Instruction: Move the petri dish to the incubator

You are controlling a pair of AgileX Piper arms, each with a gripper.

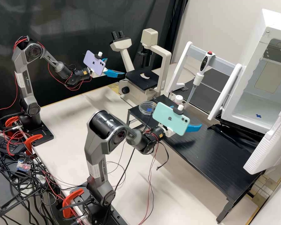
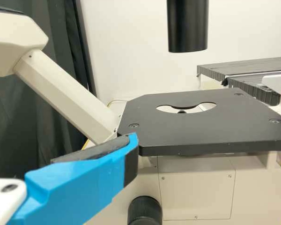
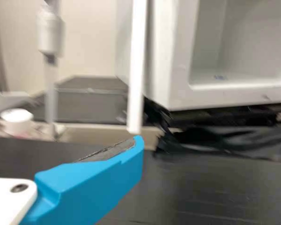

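High view: the petri dish (image 1: 143,108) sits on the black rack (image 1: 209,153). I have the left gripper (image 1: 116,67) and right gripper (image 1: 189,119) spread, apparently empty.

Left wrist view: microscope stage (image 2: 196,129) ahead.

Right wrist view: incubator (image 3: 220,99) open. Grip the rim lightly; carry level.

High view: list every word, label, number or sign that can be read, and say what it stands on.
No word or number is clear enough to quote.
Purple phone: a logo, no readable words.
Green phone: a logo, no readable words.
Left arm: pale lettering, too small to read.
Right arm: pale lettering, too small to read.
Power brick: print too small to read.
Pipette: panel markings too small to read.
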